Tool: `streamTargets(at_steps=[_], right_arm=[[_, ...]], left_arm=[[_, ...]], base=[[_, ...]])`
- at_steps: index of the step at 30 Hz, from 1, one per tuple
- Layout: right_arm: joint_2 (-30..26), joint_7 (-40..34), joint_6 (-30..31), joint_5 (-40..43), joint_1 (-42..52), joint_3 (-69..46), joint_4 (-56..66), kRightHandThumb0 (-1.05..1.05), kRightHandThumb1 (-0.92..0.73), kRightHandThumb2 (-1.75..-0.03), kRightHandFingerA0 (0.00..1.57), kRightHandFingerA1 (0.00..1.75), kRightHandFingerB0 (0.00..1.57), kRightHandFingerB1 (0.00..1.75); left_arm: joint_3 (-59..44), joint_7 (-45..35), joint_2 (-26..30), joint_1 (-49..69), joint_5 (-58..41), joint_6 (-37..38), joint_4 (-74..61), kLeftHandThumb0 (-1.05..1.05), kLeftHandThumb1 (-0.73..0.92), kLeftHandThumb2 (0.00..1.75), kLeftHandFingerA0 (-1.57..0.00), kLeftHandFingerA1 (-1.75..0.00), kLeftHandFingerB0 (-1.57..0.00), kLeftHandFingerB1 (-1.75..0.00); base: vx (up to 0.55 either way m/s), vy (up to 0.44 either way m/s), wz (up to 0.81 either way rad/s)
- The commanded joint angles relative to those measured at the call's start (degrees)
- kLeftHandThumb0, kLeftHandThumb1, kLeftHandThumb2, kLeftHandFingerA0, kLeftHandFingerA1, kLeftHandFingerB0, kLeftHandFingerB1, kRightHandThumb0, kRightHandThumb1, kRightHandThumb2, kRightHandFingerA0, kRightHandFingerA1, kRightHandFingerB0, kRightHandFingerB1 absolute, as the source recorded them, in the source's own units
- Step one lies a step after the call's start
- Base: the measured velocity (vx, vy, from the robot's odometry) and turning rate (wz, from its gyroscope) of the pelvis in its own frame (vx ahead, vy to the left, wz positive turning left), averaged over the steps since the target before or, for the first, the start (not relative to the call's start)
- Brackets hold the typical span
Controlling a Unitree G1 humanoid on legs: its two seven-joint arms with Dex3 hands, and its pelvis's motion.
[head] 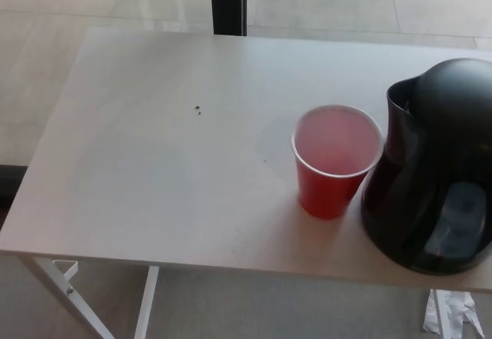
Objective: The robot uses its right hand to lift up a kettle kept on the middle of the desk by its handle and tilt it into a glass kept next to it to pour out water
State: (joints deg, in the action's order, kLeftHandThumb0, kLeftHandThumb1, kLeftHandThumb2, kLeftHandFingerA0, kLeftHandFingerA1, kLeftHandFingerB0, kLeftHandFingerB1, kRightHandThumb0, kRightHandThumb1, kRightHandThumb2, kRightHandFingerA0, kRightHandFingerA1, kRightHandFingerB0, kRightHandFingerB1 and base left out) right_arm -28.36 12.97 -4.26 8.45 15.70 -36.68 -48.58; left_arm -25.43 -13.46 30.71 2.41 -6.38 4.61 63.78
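We see the black kettle (434,166) upright just beside the red cup (336,161), perhaps touching it, with neither hand showing.

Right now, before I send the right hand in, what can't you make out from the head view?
- Kettle: its right side is cut off by the picture's right edge; no handle visible.
- Red cup: any contents unclear.
- Dark specks on the desk: too small to identify.
- Both hands: out of view.

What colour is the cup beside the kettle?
The cup is red outside, pinkish red inside, as the head view shows.
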Motion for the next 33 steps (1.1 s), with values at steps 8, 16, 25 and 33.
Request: streamTargets(at_steps=[8,16,25,33], right_arm=[[-4.8,5.7,2.6,14.1,-4.7,-12.4,0.5,-0.81,-0.45,-0.79,0.0,0.26,0.0,0.2],[-12.5,14.0,9.9,14.6,-6.1,-9.9,11.8,-0.88,-0.49,-0.69,0.0,0.11,0.0,0.06],[-13.0,13.8,17.4,18.2,-6.8,-10.0,24.9,-0.9,-0.54,-0.91,0.0,0.47,0.0,0.29],[-12.8,13.8,19.0,18.5,-5.8,-10.9,26.3,-0.9,-0.54,-0.91,0.0,0.47,0.0,0.29]], left_arm=[[-5.8,-7.7,3.8,-2.6,-6.2,3.5,5.2,-0.81,0.78,0.64,-0.44,-0.51,-0.28,-0.36],[-6.2,-7.6,3.1,-3.0,-6.6,4.0,5.3,-0.8,0.79,0.63,-0.46,-0.53,-0.31,-0.37],[-6.0,-8.2,3.1,-3.4,-7.2,4.2,5.9,-0.81,0.79,0.64,-0.45,-0.54,-0.3,-0.37],[-5.6,-8.4,3.1,-3.5,-7.3,4.4,6.0,-0.81,0.79,0.64,-0.45,-0.54,-0.3,-0.37]], base=[[0.0,0.0,0.0],[0.0,0.0,0.0],[0.0,0.0,0.0],[0.0,0.0,0.0]])
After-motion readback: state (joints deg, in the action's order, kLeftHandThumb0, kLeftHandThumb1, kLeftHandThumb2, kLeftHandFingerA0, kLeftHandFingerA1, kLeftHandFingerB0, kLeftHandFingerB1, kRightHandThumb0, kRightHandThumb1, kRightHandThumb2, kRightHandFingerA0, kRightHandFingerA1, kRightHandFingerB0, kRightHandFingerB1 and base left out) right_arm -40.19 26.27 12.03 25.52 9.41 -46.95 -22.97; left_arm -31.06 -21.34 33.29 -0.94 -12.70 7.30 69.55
